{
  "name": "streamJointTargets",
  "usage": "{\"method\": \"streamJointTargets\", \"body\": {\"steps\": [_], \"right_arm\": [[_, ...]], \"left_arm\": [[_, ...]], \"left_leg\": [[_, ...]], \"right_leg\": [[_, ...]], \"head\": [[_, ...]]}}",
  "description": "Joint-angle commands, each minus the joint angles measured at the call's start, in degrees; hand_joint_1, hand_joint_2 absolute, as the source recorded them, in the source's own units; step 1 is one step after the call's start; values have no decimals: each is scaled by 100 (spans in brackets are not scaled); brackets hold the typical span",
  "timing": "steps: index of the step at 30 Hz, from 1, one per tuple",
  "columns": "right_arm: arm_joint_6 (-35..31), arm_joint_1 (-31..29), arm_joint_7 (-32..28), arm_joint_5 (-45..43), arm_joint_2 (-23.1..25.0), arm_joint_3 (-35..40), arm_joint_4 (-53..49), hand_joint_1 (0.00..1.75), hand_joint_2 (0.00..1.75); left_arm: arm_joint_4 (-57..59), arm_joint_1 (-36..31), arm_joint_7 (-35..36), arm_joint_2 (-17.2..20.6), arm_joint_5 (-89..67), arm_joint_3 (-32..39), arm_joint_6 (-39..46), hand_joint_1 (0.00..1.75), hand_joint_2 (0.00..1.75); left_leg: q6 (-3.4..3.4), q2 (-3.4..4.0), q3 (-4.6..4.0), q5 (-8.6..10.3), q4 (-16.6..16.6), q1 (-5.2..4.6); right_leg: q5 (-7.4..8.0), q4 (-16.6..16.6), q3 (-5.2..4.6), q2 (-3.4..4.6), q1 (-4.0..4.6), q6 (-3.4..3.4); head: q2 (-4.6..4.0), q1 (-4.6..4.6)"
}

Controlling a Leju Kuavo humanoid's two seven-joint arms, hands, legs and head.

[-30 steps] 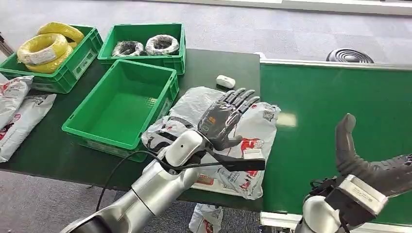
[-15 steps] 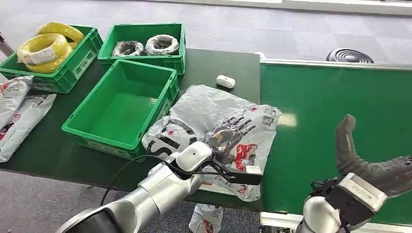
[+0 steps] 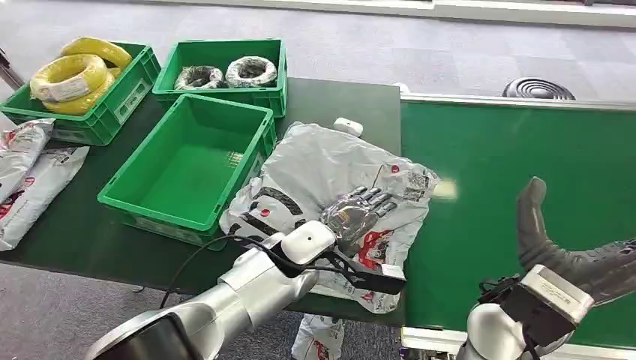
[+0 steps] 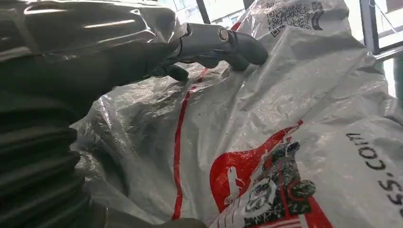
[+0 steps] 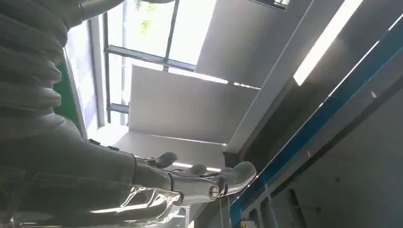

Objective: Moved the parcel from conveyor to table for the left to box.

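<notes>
A grey plastic parcel (image 3: 322, 161) with red and black print lies on the dark table (image 3: 330, 101), its right edge lapping onto the green conveyor belt (image 3: 510, 165). My left hand (image 3: 356, 214) rests flat on the parcel's near right part, fingers stretched out and apart. In the left wrist view the thumb (image 4: 218, 42) touches the crinkled parcel (image 4: 285, 118). My right hand (image 3: 570, 259) hovers over the belt's near right corner, holding nothing, thumb raised; its fingers (image 5: 190, 183) point toward the ceiling. An empty green crate (image 3: 187, 161) stands just left of the parcel.
A small white object (image 3: 347, 126) lies at the parcel's far edge. Behind the empty crate stand a crate with yellow coils (image 3: 71, 75) and one with black coils (image 3: 225, 71). More parcels (image 3: 30, 165) lie at the table's left end.
My left hand has come down from above the parcel and now lies on it. The parcel has spread toward the white object. The right hand has stayed put.
</notes>
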Motion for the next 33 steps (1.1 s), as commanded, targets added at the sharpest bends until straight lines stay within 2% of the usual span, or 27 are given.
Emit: {"method": "streamJointTargets", "body": {"steps": [1,2,3,4,5,9,15,20,23,25,26,27,29,33], "right_arm": [[-44,-127,-48,-41,-48,-112,317,0,175],[-44,-138,-89,-66,-44,-122,344,0,175],[-44,-142,-137,-79,-24,-147,367,0,175],[-44,-149,-160,-93,-20,-159,379,0,175],[-44,-153,-168,-95,-17,-169,384,0,175],[-44,-160,-214,-118,24,-220,396,0,175],[-44,-146,-181,-124,24,-292,301,0,175],[-44,-148,-160,-108,24,-295,285,0,175],[-44,-152,-158,-107,24,-312,279,0,175],[-44,-149,-154,-107,24,-316,274,0,175],[-44,-140,-151,-106,24,-317,259,0,175],[-44,-134,-136,-94,24,-315,255,0,175],[-44,-116,-100,-80,24,-294,250,0,175],[-44,-99,-42,-72,24,-290,225,0,175]], "left_arm": [[610,135,33,125,-7,-301,-170,0,175],[638,122,29,125,14,-302,-241,2,175],[654,113,14,125,53,-290,-295,52,175],[679,101,-4,125,77,-275,-325,147,175],[677,102,-21,125,100,-255,-317,157,175],[727,66,-96,125,182,-196,-346,164,175],[606,38,-142,125,271,-255,-345,157,175],[584,37,-146,125,336,-273,-331,159,175],[574,29,-162,125,392,-268,-267,166,175],[567,30,-172,125,410,-262,-227,161,175],[547,21,-192,125,442,-236,-151,168,175],[532,18,-241,125,502,-181,-20,162,175],[421,-10,-540,125,841,182,416,173,175],[-466,-82,-1280,257,1606,1286,897,175,175]], "left_leg": [[-1,9,9,12,-20,4],[-1,8,15,5,-12,3],[-1,11,14,11,-20,4],[-1,9,19,5,-13,4],[-1,11,18,10,-19,5],[0,6,13,16,-18,5],[-1,2,14,15,-18,4],[-2,4,22,9,-17,4],[-1,3,17,8,-12,5],[-1,1,16,3,-5,3],[0,3,9,10,-12,5],[0,1,11,6,-7,4],[-1,1,7,8,-8,5],[-2,-2,-15,17,-9,9]], "right_leg": [[18,-21,3,24,3,-7],[9,-12,9,18,2,-5],[17,-21,7,25,4,-7],[10,-14,15,20,4,-4],[16,-21,12,26,5,-6],[21,-20,11,24,5,-6],[18,-19,12,21,4,-8],[11,-17,15,22,3,-8],[10,-12,11,19,4,-7],[3,-4,12,11,3,-4],[14,-14,4,20,6,-6],[7,-7,6,15,4,-5],[10,-9,3,16,5,-6],[20,-13,-18,23,9,-11]], "head": [[0,2],[0,2],[0,2],[0,2],[0,2],[0,2],[0,2],[0,0],[0,0],[0,0],[0,0],[0,2],[0,2],[0,0]]}}
